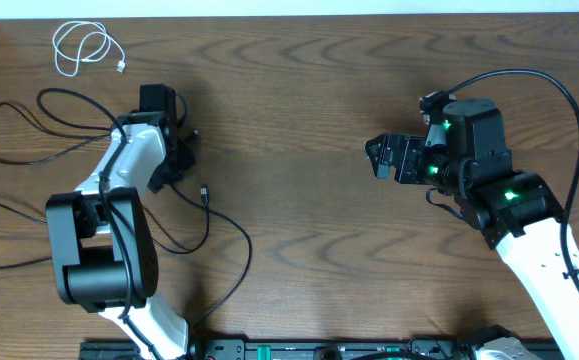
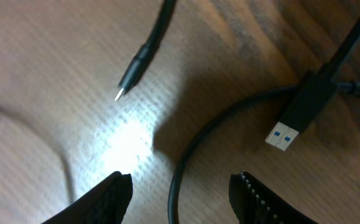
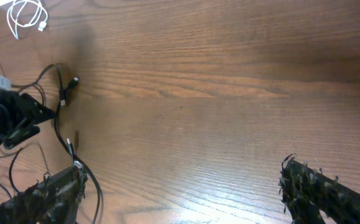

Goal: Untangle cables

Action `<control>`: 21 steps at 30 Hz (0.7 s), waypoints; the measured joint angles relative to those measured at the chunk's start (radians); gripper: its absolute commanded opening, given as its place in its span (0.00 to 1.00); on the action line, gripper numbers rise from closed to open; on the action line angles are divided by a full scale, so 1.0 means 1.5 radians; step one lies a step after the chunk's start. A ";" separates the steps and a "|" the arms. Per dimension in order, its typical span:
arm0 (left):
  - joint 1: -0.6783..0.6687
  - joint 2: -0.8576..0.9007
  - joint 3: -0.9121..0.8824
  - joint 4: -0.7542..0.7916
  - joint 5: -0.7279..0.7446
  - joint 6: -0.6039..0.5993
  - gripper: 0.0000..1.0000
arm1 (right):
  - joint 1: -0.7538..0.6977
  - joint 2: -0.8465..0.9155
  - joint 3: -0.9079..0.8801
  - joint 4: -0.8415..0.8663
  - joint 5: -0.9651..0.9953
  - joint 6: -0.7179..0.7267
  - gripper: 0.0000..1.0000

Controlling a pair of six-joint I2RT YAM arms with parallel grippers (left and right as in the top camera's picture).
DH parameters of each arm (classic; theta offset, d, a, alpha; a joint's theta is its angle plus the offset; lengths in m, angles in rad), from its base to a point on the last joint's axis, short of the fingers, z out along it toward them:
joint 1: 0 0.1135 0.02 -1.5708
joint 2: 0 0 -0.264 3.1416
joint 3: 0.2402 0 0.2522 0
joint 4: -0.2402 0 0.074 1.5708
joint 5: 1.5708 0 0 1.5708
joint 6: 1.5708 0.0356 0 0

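So, one white cable (image 1: 87, 47) lies coiled, well apart from the left claw (image 2: 180, 183). Black cables (image 2: 191, 143), maybe three, sprawl around that claw. It is half open and the right claw (image 1: 377, 160) is spread wide, both holding nothing.

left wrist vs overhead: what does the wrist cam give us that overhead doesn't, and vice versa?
Left wrist only: the USB-A plug with its blue insert, a slim plug with a bare metal tip, and the left jaws open with a black cable running between them. Overhead only: the coiled white cable at the far left corner, apart from the black ones, plus both arms and the right gripper. Both: black cables lying on the wooden table.
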 measured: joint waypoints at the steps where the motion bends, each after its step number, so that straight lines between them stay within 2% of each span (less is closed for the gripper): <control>1: 0.000 0.005 0.000 0.004 0.000 0.012 0.52 | 0.000 0.000 0.000 0.000 0.000 0.000 0.98; 10: 0.003 0.040 0.000 0.020 0.019 0.083 0.50 | 0.000 0.000 0.000 -0.001 0.000 0.000 0.97; 15: 0.023 0.040 0.000 0.023 0.051 0.103 0.30 | 0.000 0.000 0.000 -0.001 0.000 0.000 0.97; 18: 0.042 0.040 0.000 0.023 0.084 0.117 0.23 | 0.000 0.000 0.000 -0.002 0.000 0.000 0.97; 21: 0.060 0.040 0.000 0.023 0.111 0.124 0.10 | 0.000 0.000 0.000 -0.002 0.000 0.000 0.97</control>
